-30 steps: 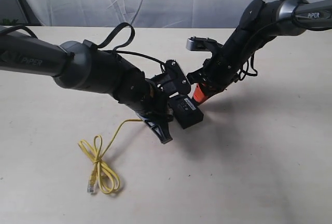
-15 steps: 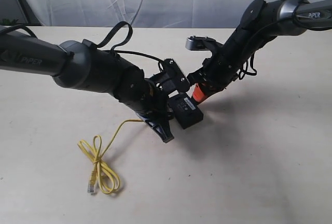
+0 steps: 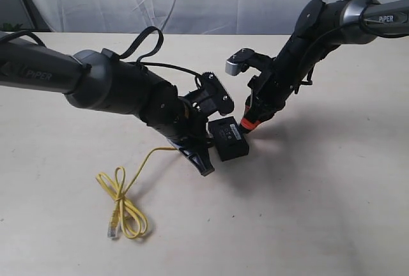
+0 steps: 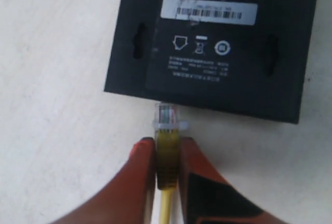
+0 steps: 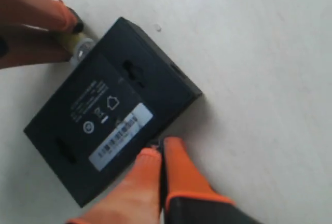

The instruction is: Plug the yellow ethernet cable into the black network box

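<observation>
One black network box (image 3: pixel 230 138) lies flat on the desk (image 3: pixel 319 212), between my two arms, printed face up. My left pincer (image 4: pixel 166 144) is clamped on the yellow ethernet cable (image 3: pixel 124 206) just behind its clear plug (image 4: pixel 167 119); that's one cable and two plugs in all. The gripped plug points straight at the long side of the box and its tip meets that side. Whether it sits in a port, I cannot tell. From my left pincer the cord runs down to the desk and gathers in loose loops near the front left, where the second plug (image 3: pixel 112 230) lies free, well apart from the box. On the far side, my right pincer (image 5: pixel 162 149) is closed with its two orange fingers pressed together, gripping nothing. Its tips sit against the box's opposite long edge, right by the one white barcode label (image 5: pixel 120 137). Two pincers, one on each long side of the box.
</observation>
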